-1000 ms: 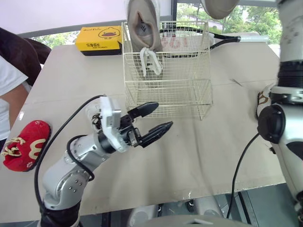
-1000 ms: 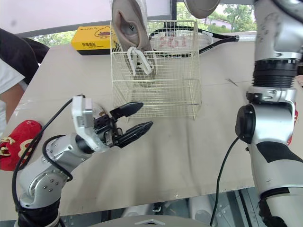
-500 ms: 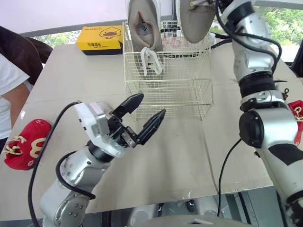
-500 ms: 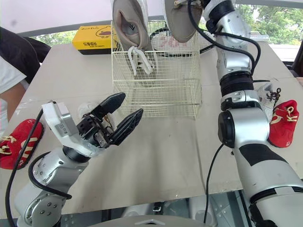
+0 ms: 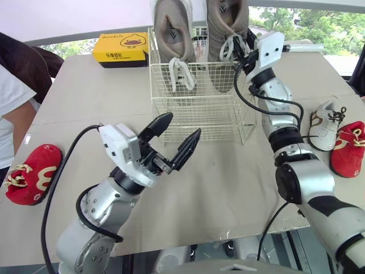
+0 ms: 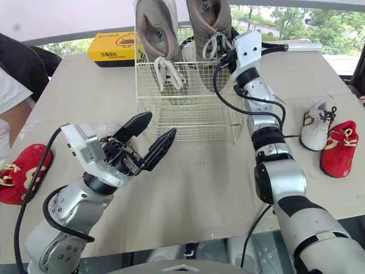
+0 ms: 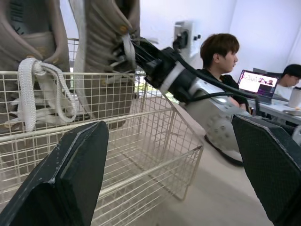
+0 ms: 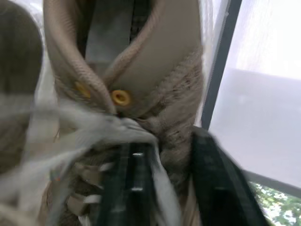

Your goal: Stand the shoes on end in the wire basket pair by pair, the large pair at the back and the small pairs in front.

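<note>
Right gripper (image 8: 162, 155): you have it up at the top of the wire basket (image 5: 228, 123), fingers closed on the laced throat of the right tan shoe (image 5: 225, 23). That shoe stands on end, toe down inside the basket's rear part, heel above the rim. Left tan shoe (image 5: 171, 34) stands the same way just beside it, white laces hanging over the wire.

Left gripper (image 5: 181, 127): jaws spread wide, holding nothing, raised over the worktop (image 5: 239, 177) in front of the basket and apart from it.

Basket position: middle of the worktop toward the far edge. Its front part holds no shoes.

Small shoes, all lying on the worktop:
- red small shoe (image 5: 31, 171) at the left edge;
- white small shoe (image 5: 325, 123) at the right edge;
- second red small shoe (image 5: 348, 145) touching the white one, on its outer side.

Yellow box (image 5: 121, 47) sits near the far left corner. A person's arm (image 5: 11, 97) shows past the left edge.
</note>
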`<state>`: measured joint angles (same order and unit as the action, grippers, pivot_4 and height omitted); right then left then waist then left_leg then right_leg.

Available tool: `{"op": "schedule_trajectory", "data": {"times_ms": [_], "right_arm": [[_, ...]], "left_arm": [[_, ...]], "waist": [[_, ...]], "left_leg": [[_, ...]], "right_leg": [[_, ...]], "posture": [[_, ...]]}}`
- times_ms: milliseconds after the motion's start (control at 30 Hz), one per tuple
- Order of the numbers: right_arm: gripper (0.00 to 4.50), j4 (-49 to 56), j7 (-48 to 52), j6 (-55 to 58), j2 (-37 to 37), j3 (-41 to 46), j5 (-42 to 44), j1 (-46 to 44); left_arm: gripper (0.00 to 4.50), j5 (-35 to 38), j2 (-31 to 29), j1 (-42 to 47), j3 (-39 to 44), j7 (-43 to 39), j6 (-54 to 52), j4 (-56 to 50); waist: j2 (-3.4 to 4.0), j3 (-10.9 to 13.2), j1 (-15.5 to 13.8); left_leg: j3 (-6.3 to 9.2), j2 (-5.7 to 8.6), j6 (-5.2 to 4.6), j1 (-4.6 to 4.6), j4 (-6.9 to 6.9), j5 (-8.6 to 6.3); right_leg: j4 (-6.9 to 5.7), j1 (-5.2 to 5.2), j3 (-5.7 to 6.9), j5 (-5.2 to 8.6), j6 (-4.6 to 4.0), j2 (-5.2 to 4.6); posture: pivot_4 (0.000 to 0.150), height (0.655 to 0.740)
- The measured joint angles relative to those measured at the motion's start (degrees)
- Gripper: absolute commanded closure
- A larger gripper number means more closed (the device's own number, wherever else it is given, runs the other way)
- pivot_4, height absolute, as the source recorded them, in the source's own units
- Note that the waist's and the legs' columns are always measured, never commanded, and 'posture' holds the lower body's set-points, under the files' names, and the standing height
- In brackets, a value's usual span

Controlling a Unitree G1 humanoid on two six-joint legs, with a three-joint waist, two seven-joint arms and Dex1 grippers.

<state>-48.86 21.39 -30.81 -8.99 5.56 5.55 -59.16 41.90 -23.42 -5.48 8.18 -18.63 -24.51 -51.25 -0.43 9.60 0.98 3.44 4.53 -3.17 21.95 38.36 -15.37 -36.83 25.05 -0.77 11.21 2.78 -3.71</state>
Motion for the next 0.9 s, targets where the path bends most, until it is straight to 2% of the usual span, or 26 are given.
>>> {"op": "schedule_trajectory", "data": {"times_ms": [33,100,133,333,433,533,733,900], "right_arm": [[1.39,2.15,0.64,1.12,-0.12,-0.01,0.55,1.63],[0.59,4.60,1.13,3.01,-0.13,-0.03,1.43,3.07],[0.05,6.99,1.57,4.71,-0.34,-0.06,1.76,4.27],[0.05,20.39,4.11,15.65,-3.47,-0.42,3.71,10.73],[0.05,33.98,7.52,25.29,-7.62,-1.29,6.34,15.51],[0.05,42.31,10.91,31.28,-11.47,-1.44,9.37,18.18],[0.05,63.79,23.17,49.27,-21.97,-3.49,23.26,24.21],[0.05,71.22,30.97,56.89,-26.00,-5.26,31.43,26.67]], "left_arm": [[0.00,0.39,-0.50,0.08,1.49,-0.53,0.14,1.03],[0.00,1.18,-1.41,0.44,2.97,-1.38,0.22,2.37],[0.00,1.98,-1.81,1.00,3.50,-1.66,0.14,3.22],[0.00,4.87,-4.01,2.98,6.97,-3.93,-0.03,8.00],[0.00,5.39,-3.88,2.49,8.00,-4.12,-0.01,10.33],[0.00,5.11,-3.07,1.75,8.61,-3.62,0.40,10.64],[0.00,2.17,0.38,-1.53,15.02,1.91,3.10,12.96],[0.00,-1.06,1.62,-5.94,17.24,6.83,3.20,13.50]], "waist": [[0.05,0.03,0.09],[0.05,0.03,0.19],[0.05,0.03,0.16],[0.05,0.03,-0.14],[0.07,0.04,-0.16],[0.07,0.04,-0.29],[0.07,0.05,-0.22],[0.03,0.05,-0.43]], "left_leg": [[-0.01,-0.03,0.00,-0.29,-0.04,0.00],[0.00,-0.11,-0.01,-0.31,-0.03,-0.01],[0.02,-0.12,0.00,-0.31,-0.03,0.00],[0.07,-0.15,0.07,-0.22,-0.03,0.04],[0.06,-0.16,0.06,-0.07,-0.06,0.02],[0.09,-0.19,0.05,-0.04,-0.11,0.00],[0.07,-0.29,-0.23,-0.06,-0.11,-0.17],[0.10,-0.30,-0.35,-0.04,-0.08,-0.25]], "right_leg": [[0.02,-0.27,-0.01,0.01,-0.01,0.04],[0.02,-0.29,0.00,0.01,-0.02,0.15],[0.02,-0.29,0.00,0.01,-0.02,0.18],[0.04,-0.24,0.03,-0.01,-0.04,0.14],[0.11,-0.10,0.05,-0.01,-0.03,0.10],[0.19,-0.09,0.09,-0.01,-0.02,0.08],[0.25,-0.13,0.12,0.00,-0.02,0.10],[0.45,-0.26,0.22,0.00,-0.02,0.06]], "posture": [[0.150,0.7400],[0.150,0.7400],[0.150,0.7400],[0.150,0.7400],[0.150,0.7400],[0.150,0.7400],[0.150,0.7400],[0.150,0.7400]]}}
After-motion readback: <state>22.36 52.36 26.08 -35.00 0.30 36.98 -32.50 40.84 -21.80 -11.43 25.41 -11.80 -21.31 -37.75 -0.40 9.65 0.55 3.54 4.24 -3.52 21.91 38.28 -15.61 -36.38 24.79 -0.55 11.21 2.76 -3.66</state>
